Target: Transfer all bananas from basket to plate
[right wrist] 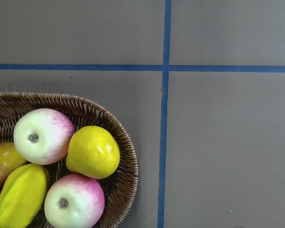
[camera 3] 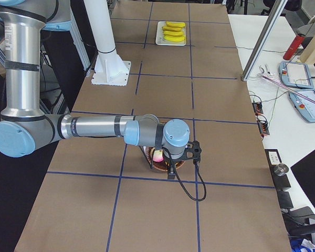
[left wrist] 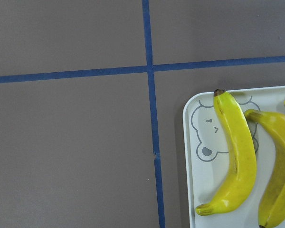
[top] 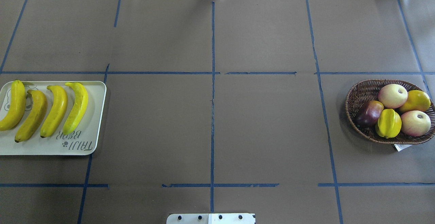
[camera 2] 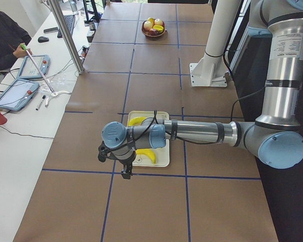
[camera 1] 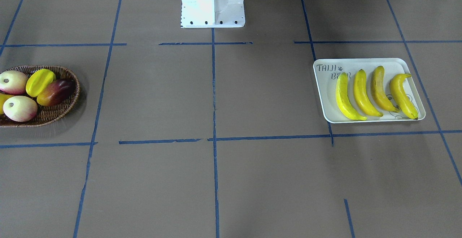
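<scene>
Brown tabletop (top: 265, 132) crossed by blue tape lines (top: 212, 115); white base (camera 1: 213, 3) at the robot's edge of it.

Left arm (camera 2: 202, 132) stretched out level over the robot's left half, wrist above the plate; right arm (camera 3: 94, 127) stretched likewise over the right half, wrist above the basket.

Plate (top: 85, 145) flat on the tabletop at the far left side, cream-white, raised rim, "TAIJI BEAR" lettering in the corner toward the robot and centre; bear-face drawing at the opposite end, partly covered by fruit.

Basket (top: 357, 95) on the far right side, well apart from the plate; round, brown, woven; filled with two pink-white apples (top: 392, 95), a yellow fruit (top: 416, 101), a dark red mango (top: 369, 112) and a yellow starfruit (top: 388, 122), all packed against one another.

Bananas (top: 54, 110), four, all on the plate; laid side by side in a row, roughly parallel, close together, dark tips pointing different ways; outermost one across the bear drawing in the left wrist view.

Left pincer (camera 2: 125, 172) hanging above the plate's outer edge; right pincer (camera 3: 195, 152) above the basket; both seen from the side only, so impossible to tell whether released or clenched.
</scene>
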